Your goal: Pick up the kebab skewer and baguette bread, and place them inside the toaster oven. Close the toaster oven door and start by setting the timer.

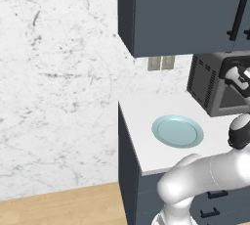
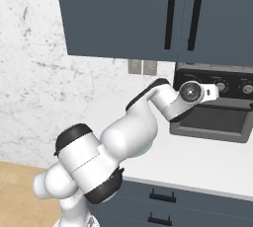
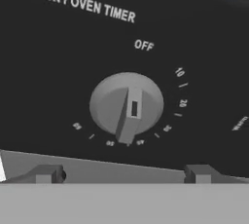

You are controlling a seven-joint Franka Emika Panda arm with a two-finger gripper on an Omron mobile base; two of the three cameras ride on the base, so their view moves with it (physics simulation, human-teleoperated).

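At the toaster oven (image 2: 212, 107) control strip — tool (image 3: 124, 173) spread wide, holding nothing | timer (image 3: 127, 105) knob ahead, ridge pointing down | plate (image 1: 177, 131) empty on tabletop (image 1: 141, 116)

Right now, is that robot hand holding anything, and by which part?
Nothing is held. The gripper is open, its fingertips apart in front of the timer knob on the toaster oven, not touching it.

Counts showing right now: one toaster oven (image 1: 207, 84) sitting at the counter's (image 1: 141, 116) back right corner, one light blue plate (image 1: 177, 131) lying near its front edge, one timer knob (image 3: 127, 105) up close, two wall outlets (image 1: 160, 63), two long black cabinet handles (image 2: 183, 15) hanging overhead.
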